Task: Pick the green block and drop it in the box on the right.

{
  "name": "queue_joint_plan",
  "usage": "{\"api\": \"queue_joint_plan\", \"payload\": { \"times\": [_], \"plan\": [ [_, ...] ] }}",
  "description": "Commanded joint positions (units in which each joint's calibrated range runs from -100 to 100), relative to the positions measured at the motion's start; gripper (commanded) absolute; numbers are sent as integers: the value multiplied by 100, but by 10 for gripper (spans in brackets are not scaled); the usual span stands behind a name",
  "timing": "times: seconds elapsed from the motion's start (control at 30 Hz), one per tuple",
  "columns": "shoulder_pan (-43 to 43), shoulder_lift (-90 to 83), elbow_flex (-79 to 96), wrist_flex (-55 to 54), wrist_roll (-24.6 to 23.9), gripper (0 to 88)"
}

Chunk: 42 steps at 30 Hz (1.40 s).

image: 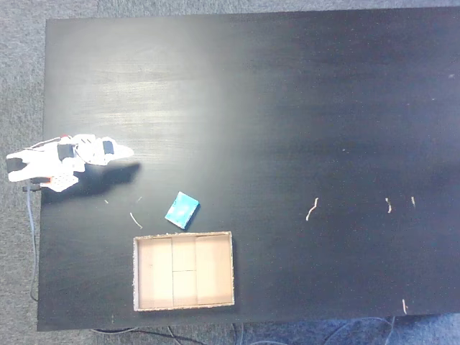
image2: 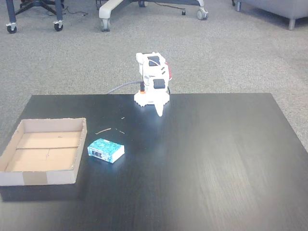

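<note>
The green block lies flat on the black table, just above the top edge of the box in a fixed view. In the other fixed view the green block sits right beside the box, near its right wall. The cardboard box holds nothing. The white arm is folded at the table's edge. My gripper stands well to the upper left of the block, its fingers together with nothing in them. From the front my gripper points down at the table, behind the block.
Pale scraps and thin slivers lie scattered on the table. A cable hangs off the table edge below the arm's base. Chair bases stand on the grey carpet beyond the table.
</note>
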Motion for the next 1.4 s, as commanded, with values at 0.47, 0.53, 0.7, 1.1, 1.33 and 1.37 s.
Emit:
{"api": "queue_joint_plan", "payload": {
  "times": [0.47,0.53,0.7,1.1,1.33,1.37],
  "plan": [
    [4,-39,142,16,15,1],
    [4,-39,142,16,15,1],
    [-19,-39,142,16,34,1],
    [-141,-39,142,16,39,1],
    [1000,2095,-1807,-488,-357,1],
    [1276,2764,-2251,-488,-498,38]
  ]
}}
